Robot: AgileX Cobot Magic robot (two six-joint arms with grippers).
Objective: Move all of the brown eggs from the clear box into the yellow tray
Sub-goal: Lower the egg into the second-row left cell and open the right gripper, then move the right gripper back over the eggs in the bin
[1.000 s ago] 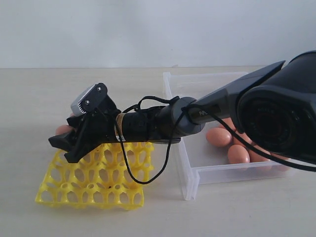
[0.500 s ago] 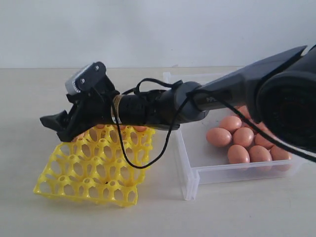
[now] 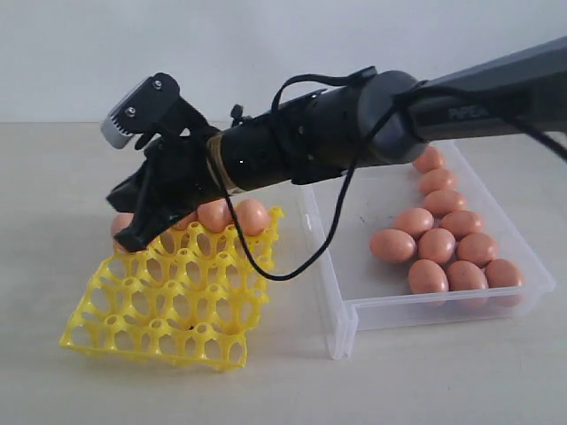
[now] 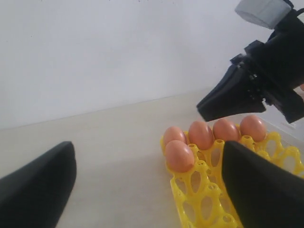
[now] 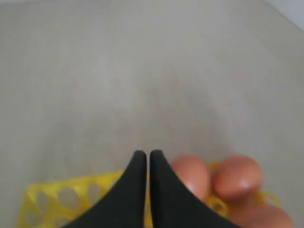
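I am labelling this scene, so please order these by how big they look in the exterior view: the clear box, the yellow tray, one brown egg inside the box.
1. clear box: largest, though the arm hides part of it.
2. yellow tray: clearly smaller.
3. brown egg: by far the smallest.

At left centre the right pincer [image 3: 135, 232], on a black arm reaching in from the upper right, hangs by the yellow tray [image 3: 168, 310], whose far row holds brown eggs [image 3: 251, 215]. More lie clustered in the clear box [image 3: 345, 323] at right, on the pale worktop [image 3: 53, 177].
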